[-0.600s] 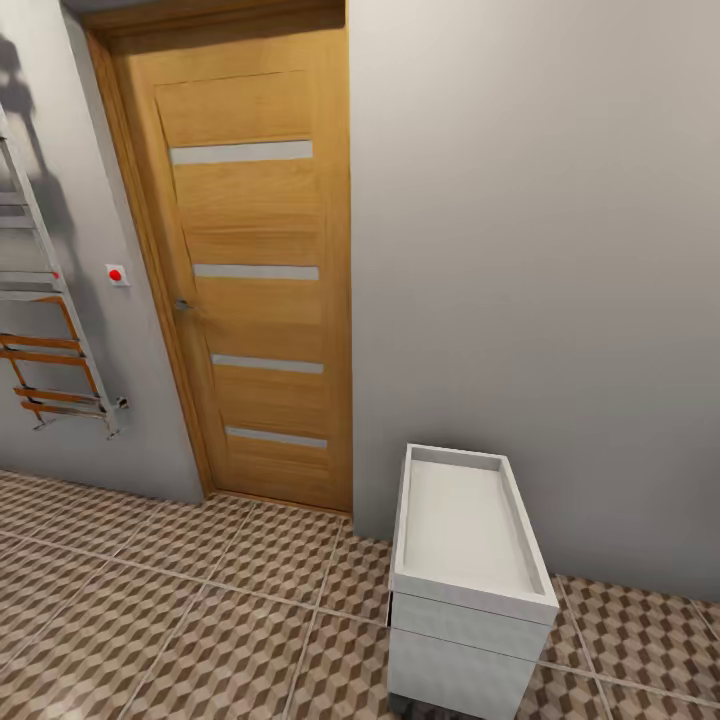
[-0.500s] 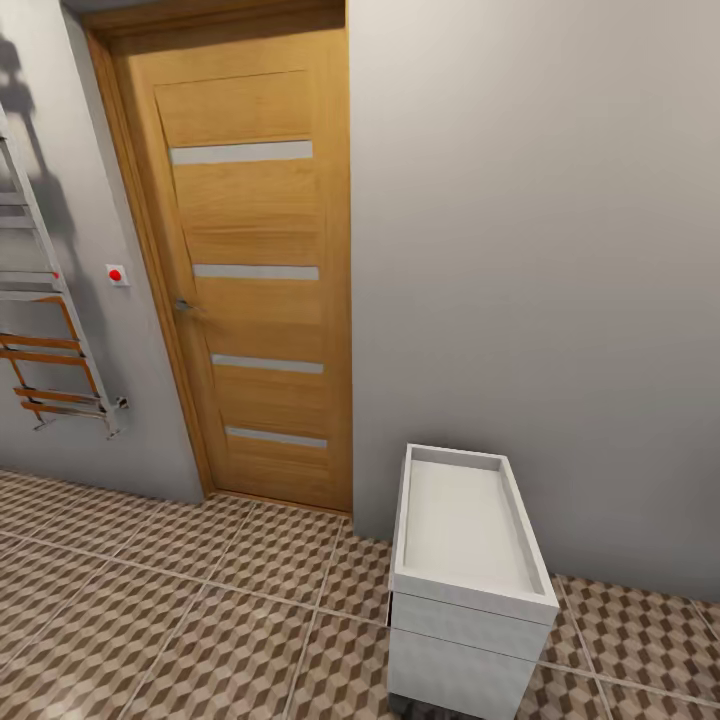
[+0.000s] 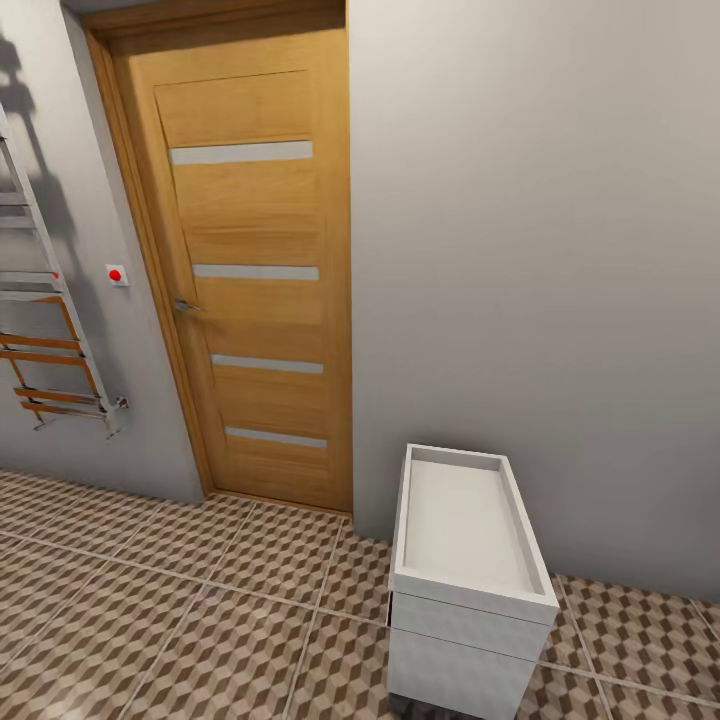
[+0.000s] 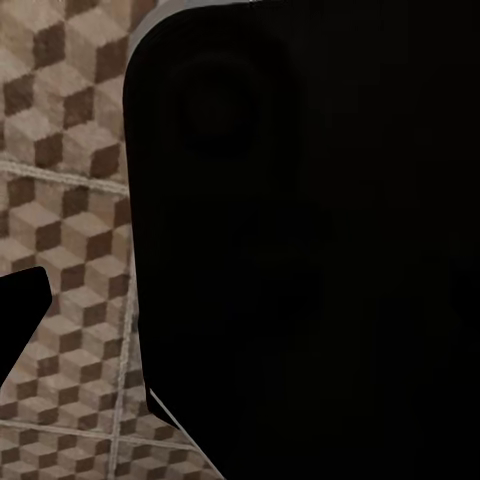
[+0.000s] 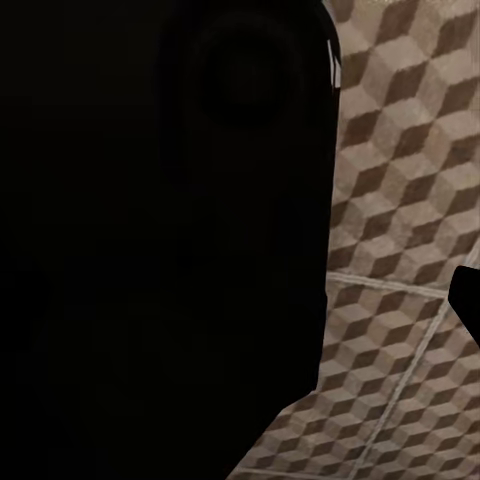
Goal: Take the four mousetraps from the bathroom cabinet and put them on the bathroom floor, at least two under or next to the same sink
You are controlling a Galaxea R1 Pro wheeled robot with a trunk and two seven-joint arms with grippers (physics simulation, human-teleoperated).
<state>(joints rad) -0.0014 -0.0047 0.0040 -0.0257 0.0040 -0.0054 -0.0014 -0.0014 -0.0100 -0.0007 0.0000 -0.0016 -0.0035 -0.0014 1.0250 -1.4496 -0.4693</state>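
Neither claw's state can be told: both wrist views are largely blocked by a black robot body, with cube-patterned brown, beige and white tiled bathroom floor [image 4: 60, 200] beside it.

A small dark tip [image 4: 20, 300] juts in at the edge of the left wrist view and another [image 5: 468, 300] in the right wrist view, too little to judge any gap. From the head view, an orange-brown wooden door with four pale horizontal strips [image 3: 245, 270] stands shut in the grey wall [image 3: 540, 270]. A small white drawer unit with a raised-rim top [image 3: 465, 590] sits on the floor against that wall, right of the door. A chrome and wooden rail rack [image 3: 45, 330] hangs left of the door, beside a small white wall switch with a red dot [image 3: 117, 275].
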